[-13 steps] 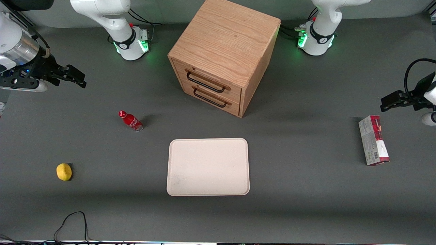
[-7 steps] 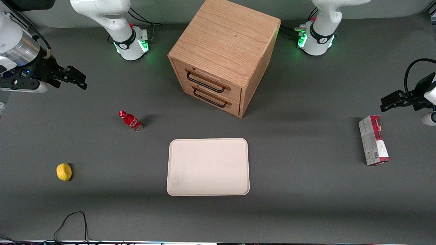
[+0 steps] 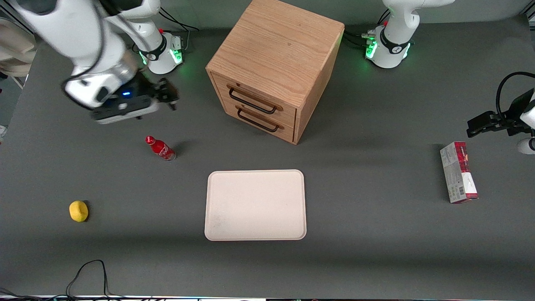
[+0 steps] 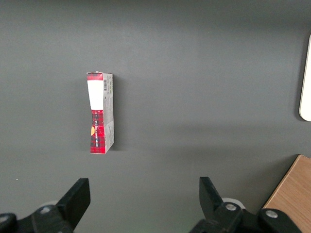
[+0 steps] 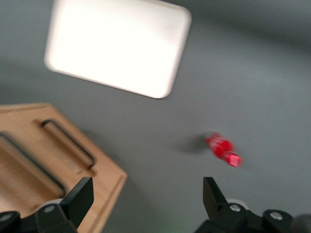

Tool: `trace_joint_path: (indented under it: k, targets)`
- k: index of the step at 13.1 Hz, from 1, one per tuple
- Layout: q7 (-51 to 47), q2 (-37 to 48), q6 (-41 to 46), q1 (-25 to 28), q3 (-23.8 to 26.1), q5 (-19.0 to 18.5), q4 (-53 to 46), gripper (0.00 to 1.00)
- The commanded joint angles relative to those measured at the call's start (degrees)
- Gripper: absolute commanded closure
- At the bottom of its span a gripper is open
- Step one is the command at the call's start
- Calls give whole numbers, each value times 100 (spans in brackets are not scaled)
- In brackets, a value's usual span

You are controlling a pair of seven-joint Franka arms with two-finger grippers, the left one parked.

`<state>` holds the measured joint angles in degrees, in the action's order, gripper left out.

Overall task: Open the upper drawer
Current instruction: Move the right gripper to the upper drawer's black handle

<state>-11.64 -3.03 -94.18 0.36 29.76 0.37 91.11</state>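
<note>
So the gripper [image 3: 169, 97] hangs in the air toward the working arm's end, fingers spread wide, holding nothing. Upper drawer [image 3: 255, 100] sits shut in the wooden cabinet [image 3: 278, 54], well apart. Wrist shot's blurry, cabinet cut off, red bottle [image 5: 222, 149] smeared

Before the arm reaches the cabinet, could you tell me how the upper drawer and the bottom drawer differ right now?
The upper drawer sits directly under the cabinet top, the bottom drawer beneath it, next to the table. The open gripper, in the air toward the working arm's end, is well above the upper drawer, touching neither. Both are shut, light oak, each with a long black wire handle.
</note>
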Motion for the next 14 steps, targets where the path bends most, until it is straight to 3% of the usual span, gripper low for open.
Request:
trace_joint_path:
  k: [1, 5, 9, 14]
  targets:
    - [92, -540, 93, 34, 879, -125, -445, 0]
    - [975, -1163, -65, -54, 1567, -55, -445, 0]
    - [2224, -1813, -198, -80, 1559, 690, -410, 0]
    - [2622, -2140, -206, -89, 1533, 666, -375, 0]
